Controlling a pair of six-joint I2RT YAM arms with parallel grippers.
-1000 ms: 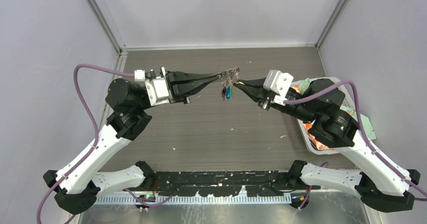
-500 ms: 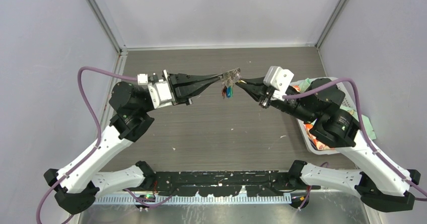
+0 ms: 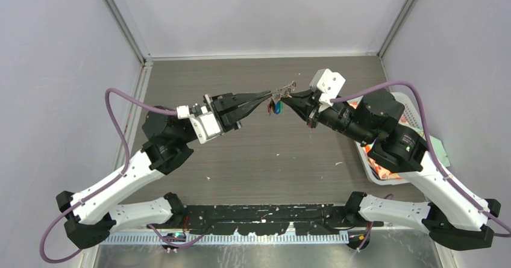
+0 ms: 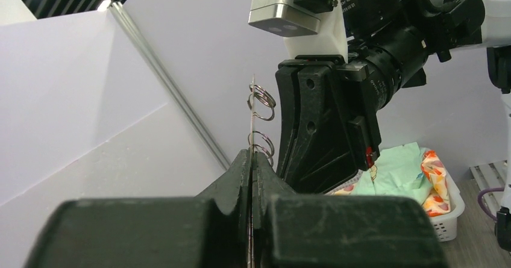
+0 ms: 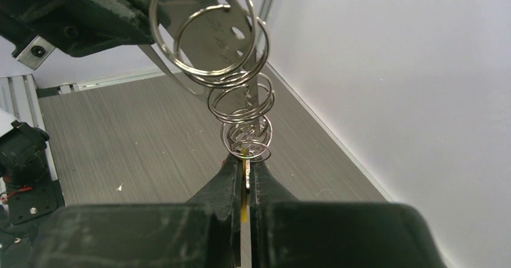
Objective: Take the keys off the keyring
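Note:
Above the table's middle, my left gripper (image 3: 269, 95) is shut on the keyring (image 3: 283, 90), a thin silvery plate held in the air. Coloured keys (image 3: 275, 107) hang under it on wire rings. My right gripper (image 3: 285, 100) meets it from the right. The left wrist view shows my left gripper (image 4: 251, 155) clamping the plate edge-on, with rings (image 4: 261, 102) above the jaws. In the right wrist view my right gripper (image 5: 243, 162) is shut on a yellow key (image 5: 243, 186), which hangs from a chain of rings (image 5: 241, 117) leading up to the hole-lined keyring (image 5: 224, 39).
A white basket (image 3: 366, 155) with colourful cloths stands at the table's right edge, under the right arm; it also shows as a basket (image 4: 449, 220) in the left wrist view. Grey walls enclose the dark wood-grain table on three sides.
The left arm has swung its elbow down and right, and its gripper now points up-right. The keyring and keys shifted slightly to the right. The right gripper turned a little, its tips staying almost in place.

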